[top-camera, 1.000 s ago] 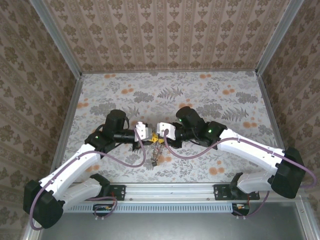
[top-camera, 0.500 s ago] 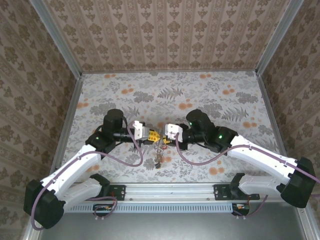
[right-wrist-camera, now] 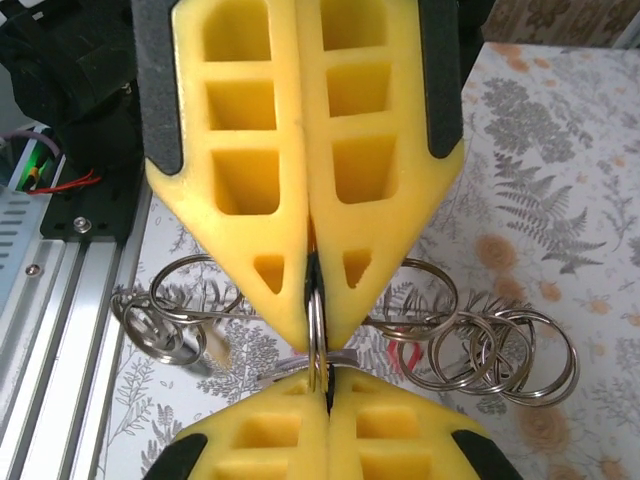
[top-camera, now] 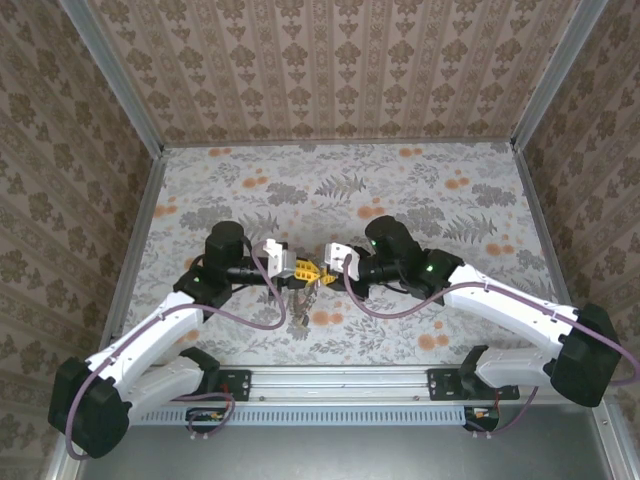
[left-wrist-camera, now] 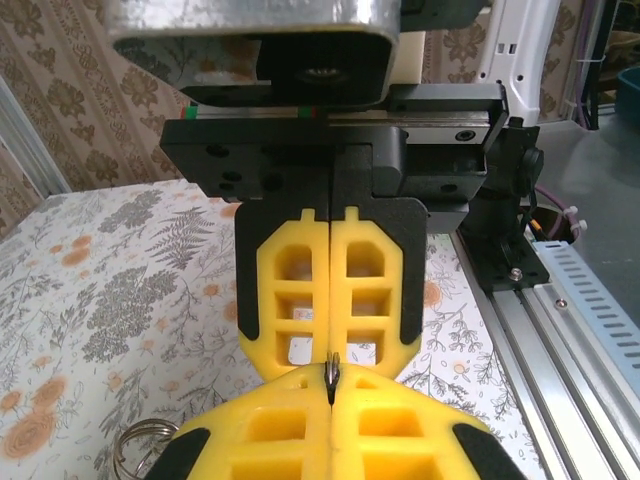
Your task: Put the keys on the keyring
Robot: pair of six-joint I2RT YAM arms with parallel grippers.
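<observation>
The left arm [top-camera: 150, 335] is seen reaching in from 7 o'clock of the top view toward the middle of the flowered table [top-camera: 420, 190]. The left gripper [top-camera: 305, 269] is recorded with its yellow fingers [left-wrist-camera: 295, 290] pressed together and a thin metal edge pinched at their tips. The pinched thing is the keyring [right-wrist-camera: 319, 372], a thin wire loop held on edge toward 6 o'clock of the table's centre. It is gripped from 9 o'clock by the left gripper and from 3 o'clock by the right gripper [top-camera: 322, 272], the two sets of tips nearly touching. At 6 o'clock of that meeting point a small dark bunch, the keys [top-camera: 301, 316], is observed. Single keys cannot be told apart, nor whether the bunch hangs or lies on the table. In the right wrist view several small rings [right-wrist-camera: 490, 350] are noted fanned out at 3 o'clock of the keyring and more at 9 o'clock, with a red patch [right-wrist-camera: 386, 356] among them. The right gripper's jaws are likewise clamped onto the keyring. The right arm [top-camera: 510, 305] is seen entering from 4 o'clock.
</observation>
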